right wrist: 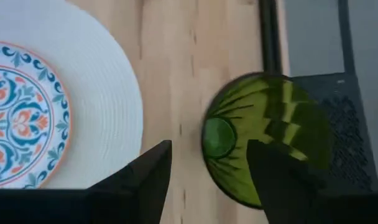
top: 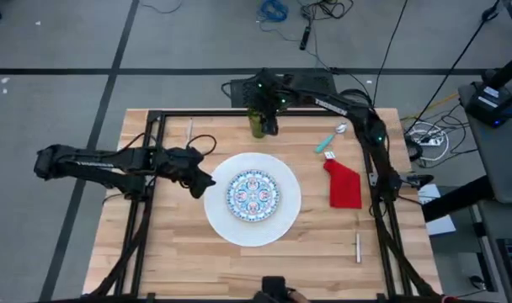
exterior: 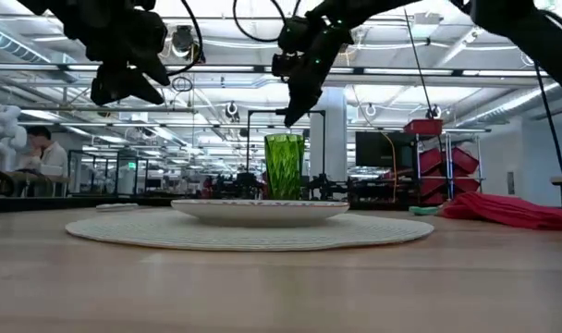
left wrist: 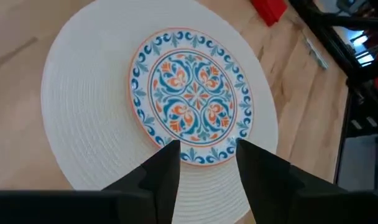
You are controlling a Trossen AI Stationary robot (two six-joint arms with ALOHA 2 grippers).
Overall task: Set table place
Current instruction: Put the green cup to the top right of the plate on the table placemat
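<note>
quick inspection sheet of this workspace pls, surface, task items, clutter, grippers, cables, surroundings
surface: wooden table, black frame rail.
job's things: patterned plate centred on white placemat; green tumbler upright at far edge; red napkin, teal-handled spoon, silver cutlery on the right.
clutter: nothing seen.
grippers: left gripper open, above the plate; right gripper open, over the tumbler.
cables: loose on the floor beyond the table.
surroundings: seated person, far off.

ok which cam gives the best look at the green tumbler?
Low view: the green tumbler stands upright in full side profile behind the plate, the right gripper just above it. The right wrist view looks down into it, partly cut off. The high view shows it mostly hidden under that gripper. The left wrist view misses it.
</note>
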